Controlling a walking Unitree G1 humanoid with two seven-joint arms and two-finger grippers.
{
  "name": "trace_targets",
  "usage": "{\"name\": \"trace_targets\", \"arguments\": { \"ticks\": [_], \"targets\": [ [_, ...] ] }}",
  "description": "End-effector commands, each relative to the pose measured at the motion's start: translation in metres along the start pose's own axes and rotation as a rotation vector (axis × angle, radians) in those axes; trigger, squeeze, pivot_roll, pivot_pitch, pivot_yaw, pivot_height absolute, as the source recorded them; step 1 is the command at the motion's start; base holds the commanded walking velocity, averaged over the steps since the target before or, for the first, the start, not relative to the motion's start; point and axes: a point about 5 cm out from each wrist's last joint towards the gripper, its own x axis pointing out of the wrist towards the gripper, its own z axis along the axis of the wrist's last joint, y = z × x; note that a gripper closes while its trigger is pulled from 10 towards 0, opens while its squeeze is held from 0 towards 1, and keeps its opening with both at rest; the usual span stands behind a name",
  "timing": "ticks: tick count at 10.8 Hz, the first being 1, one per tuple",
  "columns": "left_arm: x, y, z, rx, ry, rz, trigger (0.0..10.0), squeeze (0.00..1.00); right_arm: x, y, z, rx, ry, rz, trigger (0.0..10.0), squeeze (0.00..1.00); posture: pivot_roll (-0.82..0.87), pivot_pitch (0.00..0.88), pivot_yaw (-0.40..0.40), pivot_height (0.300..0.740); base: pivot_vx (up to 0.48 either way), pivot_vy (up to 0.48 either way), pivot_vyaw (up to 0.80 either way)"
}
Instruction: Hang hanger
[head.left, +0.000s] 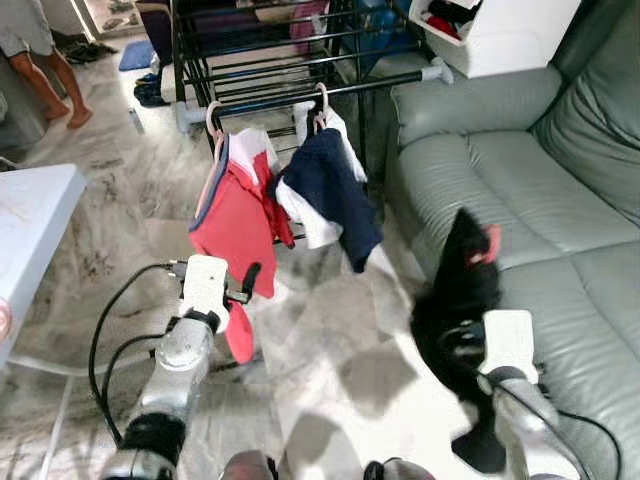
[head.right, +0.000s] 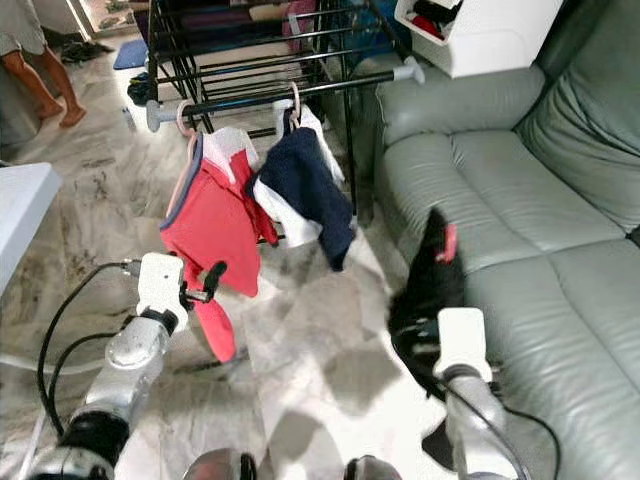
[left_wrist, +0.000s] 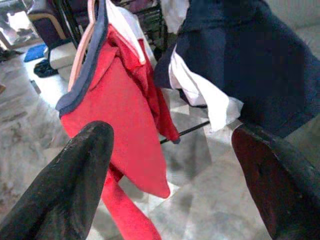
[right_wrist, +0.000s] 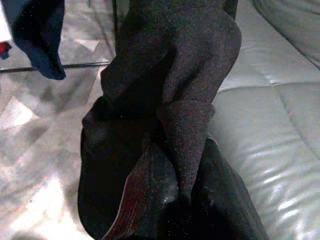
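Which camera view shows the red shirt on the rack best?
The left eye view: the red shirt shows whole there, on its pink hanger on the rack, with the left hand just before it. The right eye view shows the same. The left wrist view shows its lower part close; the right wrist view gives a red sliver.

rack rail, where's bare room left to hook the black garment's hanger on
The black metal rack rail is bare from the navy and white garment rightwards to its grey end cap, beside the grey leather sofa. Leftwards it is crowded: the red garment hangs close beside the navy one. The right gripper holds the black garment.
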Motion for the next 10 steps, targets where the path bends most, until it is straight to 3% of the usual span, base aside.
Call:
{"name": "trace_targets", "arguments": {
  "ticks": [1,2,5,8,10],
  "targets": [
    [-0.002,-0.001,0.001,-0.007,0.01,-0.005,10.0,0.0,0.005,-0.002,0.022,-0.029,-0.077,-0.018,0.0,0.0,-0.07,0.0,0.056,0.74,0.0,0.0,0.0],
    [-0.003,-0.005,0.003,-0.004,0.009,-0.012,10.0,0.0,0.007,-0.004,0.025,-0.005,-0.072,-0.024,10.0,0.0,-0.07,0.0,0.05,0.74,0.0,0.0,0.0],
    [-0.003,-0.013,0.008,-0.04,-0.002,-0.027,10.0,0.0,0.011,-0.001,0.034,-0.015,-0.095,-0.022,10.0,0.0,-0.07,0.0,0.041,0.74,0.219,0.0,0.0],
    [-0.001,-0.016,0.01,-0.068,0.02,-0.024,10.0,0.0,0.014,-0.003,0.037,-0.008,-0.093,-0.018,10.0,0.0,-0.07,0.0,0.041,0.74,0.35,0.0,0.57],
    [0.001,-0.018,0.013,-0.075,0.02,-0.028,10.0,0.0,0.016,-0.006,0.037,-0.014,-0.088,-0.022,10.0,0.0,-0.08,0.0,0.041,0.74,0.368,0.0,0.0]
  ]
}}
